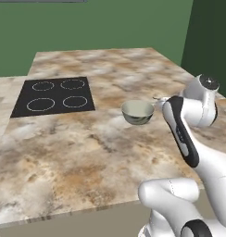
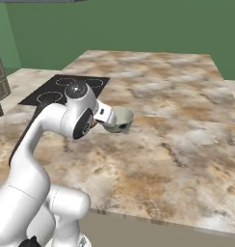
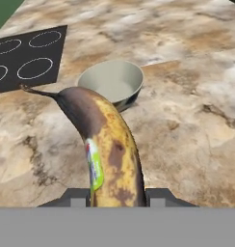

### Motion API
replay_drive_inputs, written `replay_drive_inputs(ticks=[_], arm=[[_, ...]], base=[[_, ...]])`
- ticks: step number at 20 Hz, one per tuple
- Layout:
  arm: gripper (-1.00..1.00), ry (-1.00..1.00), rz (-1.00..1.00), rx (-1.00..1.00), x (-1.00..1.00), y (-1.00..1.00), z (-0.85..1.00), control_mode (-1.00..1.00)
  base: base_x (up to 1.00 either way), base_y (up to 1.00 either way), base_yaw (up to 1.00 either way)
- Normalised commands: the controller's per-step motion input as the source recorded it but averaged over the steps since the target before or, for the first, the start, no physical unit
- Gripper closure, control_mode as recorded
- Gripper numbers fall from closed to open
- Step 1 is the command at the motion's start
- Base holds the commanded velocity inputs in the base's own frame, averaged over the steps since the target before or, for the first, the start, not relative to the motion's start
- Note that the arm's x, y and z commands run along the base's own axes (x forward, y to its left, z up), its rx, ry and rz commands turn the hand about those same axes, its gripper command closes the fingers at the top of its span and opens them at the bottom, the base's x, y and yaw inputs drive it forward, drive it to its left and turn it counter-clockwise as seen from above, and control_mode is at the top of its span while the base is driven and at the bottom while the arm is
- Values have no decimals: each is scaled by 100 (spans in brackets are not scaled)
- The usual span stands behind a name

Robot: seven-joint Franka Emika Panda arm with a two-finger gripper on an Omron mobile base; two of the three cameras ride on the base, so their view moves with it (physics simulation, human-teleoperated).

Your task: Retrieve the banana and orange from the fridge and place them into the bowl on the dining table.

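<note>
Marbled brown-beige stone worktop (image 1: 78, 148) under you; your tool (image 3: 117, 195) is clamped on the blotchy yellow-brown banana (image 3: 107, 149), just short of the small grey-green bowl (image 3: 112, 82). Next, carry it over the rim and let go.

Arm (image 1: 181, 134) bent forward; claw (image 3: 117, 195) apparently clamped on banana (image 3: 106, 144)

Kitchen (cooktop (image 1: 55, 96) in stone island (image 1: 87, 152)).

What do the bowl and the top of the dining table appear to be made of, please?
The bowl looks like glazed ceramic: smooth grey-green inside, pale rim, soft sheen. It could also be enamelled metal. The dining table top looks like polished stone, probably marble or granite, going by its mottled brown-beige veining.
</note>
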Motion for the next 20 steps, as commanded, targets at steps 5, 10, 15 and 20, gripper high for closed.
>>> replay_drive_inputs(ticks=[5, 10, 15, 20], arm=[[100, 8, 0, 0, 44, 4, -22, -100], [100, 9, 0, 0, 30, 0, -9, -100], [100, 7, 0, 0, 29, 0, -4, -100], [100, 4, 0, 0, 37, 0, -8, -100]], base=[[0, 0, 0], [0, 0, 0], [0, 0, 0], [0, 0, 0]])
